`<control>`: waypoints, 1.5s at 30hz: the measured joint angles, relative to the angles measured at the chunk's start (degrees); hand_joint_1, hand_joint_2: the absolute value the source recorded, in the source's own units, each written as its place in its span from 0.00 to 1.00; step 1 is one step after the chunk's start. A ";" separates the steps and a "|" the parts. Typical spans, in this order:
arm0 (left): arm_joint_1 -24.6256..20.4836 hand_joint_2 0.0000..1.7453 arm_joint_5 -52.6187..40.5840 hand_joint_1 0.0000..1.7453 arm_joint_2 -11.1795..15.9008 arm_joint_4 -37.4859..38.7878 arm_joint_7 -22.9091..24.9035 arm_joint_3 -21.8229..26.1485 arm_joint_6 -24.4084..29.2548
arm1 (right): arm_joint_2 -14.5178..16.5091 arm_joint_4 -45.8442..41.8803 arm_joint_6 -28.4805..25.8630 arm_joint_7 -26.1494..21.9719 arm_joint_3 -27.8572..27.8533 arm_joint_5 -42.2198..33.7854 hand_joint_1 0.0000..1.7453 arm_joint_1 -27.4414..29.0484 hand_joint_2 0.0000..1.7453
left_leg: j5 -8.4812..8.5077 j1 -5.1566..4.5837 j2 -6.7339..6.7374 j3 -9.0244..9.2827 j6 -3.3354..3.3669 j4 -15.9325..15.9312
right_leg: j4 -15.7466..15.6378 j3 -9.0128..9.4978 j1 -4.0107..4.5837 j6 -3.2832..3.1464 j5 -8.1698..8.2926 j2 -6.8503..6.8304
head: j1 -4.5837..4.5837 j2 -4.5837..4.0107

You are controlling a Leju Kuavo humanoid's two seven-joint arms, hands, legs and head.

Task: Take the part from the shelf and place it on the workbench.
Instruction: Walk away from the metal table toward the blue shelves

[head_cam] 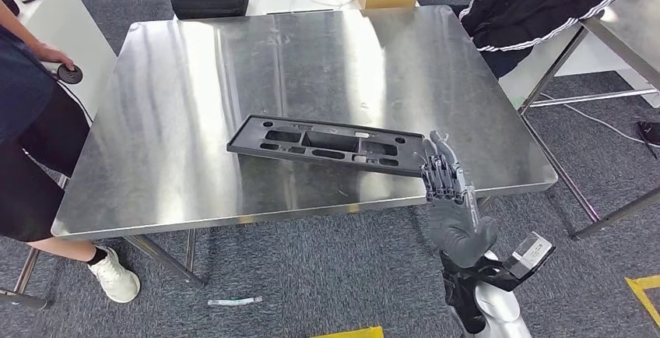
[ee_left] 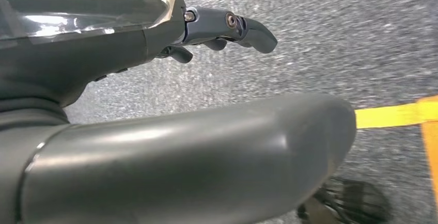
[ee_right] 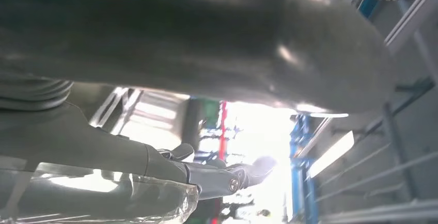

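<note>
Right robot hand point(head_cam: 449, 190) of mine stands at the near edge of the table point(head_cam: 194, 81), close to the near right corner, fingers pointing up and away from me, held fairly straight and close together with nothing between them. From the right wrist view I see the thumb and the dark fingers point(ee_right: 248, 170) apart and bare against the bright ceiling, so I judge this robot hand empty and loosely extended.

Black part point(head_cam: 327, 145), a long flat plastic panel with slots cut through it, lies flat on the steel, in the near half of the table and slightly askew to the near edge. Its right end sits just beside my fingertips; whether they touch it I cannot tell. I judge it lies this way because it is set down where my reach ends, with the long side resting fully on the surface so it cannot tip.

Left robot hand point(ee_left: 227, 28) hangs over the grey floor by a yellow tape line point(ee_left: 387, 114), fingers lightly curled and holding nothing; it has no share in this placement.

A person point(head_cam: 31, 120) stands at the left edge of the table, another at the far right corner.
</note>
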 joint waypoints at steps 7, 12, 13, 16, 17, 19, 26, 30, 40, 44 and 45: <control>0.26 0.00 -0.12 0.00 -0.07 0.02 0.68 0.44 0.09 | 2.23 4.96 -4.79 -1.33 -5.08 1.76 0.00 1.52 0.00 | 1.50 -0.13 -0.12 -1.86 -1.99 0.97 | -13.50 8.11 0.20 -2.63 -0.13 -0.08 | -0.29 0.00; 0.39 0.00 -0.51 0.00 -0.14 0.04 0.80 0.47 0.14 | 4.57 14.88 -5.61 -0.45 -8.35 1.21 0.00 0.63 0.00 | -9.27 0.35 -0.42 -5.14 -3.24 14.80 | -13.46 5.00 0.10 -4.26 2.94 -0.37 | -0.67 0.00; 0.39 0.00 -0.56 0.00 -0.15 0.04 0.82 0.47 0.14 | 4.87 17.99 -5.59 -0.54 -9.14 0.62 0.00 0.25 0.00 | -8.67 0.47 -0.42 -4.72 -3.30 16.00 | -13.41 4.22 0.14 -4.13 3.63 -0.41 | -0.68 0.00; 0.28 0.00 -0.86 0.00 -0.20 0.04 0.96 0.46 0.13 | 5.32 31.23 -3.74 -0.82 -12.43 -3.95 0.00 -2.70 0.00 | -4.63 0.94 -0.53 1.90 -3.25 8.83 | -13.26 2.02 0.13 -3.33 5.47 -0.38 | -0.72 0.00; 0.15 0.00 -0.97 0.00 -0.21 0.05 1.00 0.45 0.13 | 5.36 36.39 -3.56 -0.80 -13.78 -5.44 0.00 -3.81 0.00 | -4.56 0.96 -0.75 4.58 -3.14 4.84 | -13.18 1.57 0.20 -2.93 5.92 -0.43 | -0.69 0.00; -0.03 0.00 -1.10 0.00 -0.22 0.06 1.02 0.43 0.19 | 5.32 45.85 -4.25 -0.57 -16.33 -7.19 0.00 -5.31 0.00 | -5.37 0.60 -1.17 7.27 -2.67 0.05 | -13.17 1.06 0.34 -1.99 6.87 -0.72 | -0.61 0.00; 0.25 0.00 -1.55 0.00 0.01 0.08 1.49 0.43 0.57 | 5.62 65.79 -10.87 5.02 -21.67 -7.91 0.00 -6.01 0.00 | -1.41 -0.20 -0.43 2.90 0.76 -0.88 | -1.29 -3.64 0.05 -2.32 -1.94 -0.47 | -0.05 0.00; 0.26 0.00 -1.78 0.00 0.00 0.09 1.60 0.43 0.57 | 5.96 71.12 -16.46 13.05 -21.86 -3.89 0.00 -5.09 0.00 | 1.32 -0.59 -0.25 -0.50 0.64 -0.67 | 0.68 0.56 0.22 -0.98 -1.50 -0.25 | -0.05 0.00; 0.40 0.00 -2.62 0.00 0.01 0.09 1.49 0.37 0.57 | 7.31 76.96 -25.93 26.68 -16.94 7.19 0.00 -0.74 0.00 | -2.59 -0.18 -0.40 -4.92 -2.34 5.67 | -15.44 8.59 0.24 -4.10 1.49 -0.43 | -0.85 0.00; 0.40 0.00 -2.79 0.00 0.02 0.09 1.50 0.36 0.57 | 7.52 78.04 -26.25 28.17 -14.43 9.45 0.00 0.63 0.00 | -7.26 0.48 -0.41 -5.11 -3.35 15.77 | -15.00 5.82 0.21 -3.89 3.47 -0.51 | -1.01 0.00; 0.39 0.00 -2.82 0.00 0.02 0.09 1.50 0.36 0.58 | 7.52 78.26 -26.29 28.56 -13.85 10.03 0.00 0.85 0.00 | -5.95 0.70 -0.40 -2.89 -3.47 13.69 | -14.80 5.19 0.14 -3.64 3.82 -0.51 | -1.02 0.00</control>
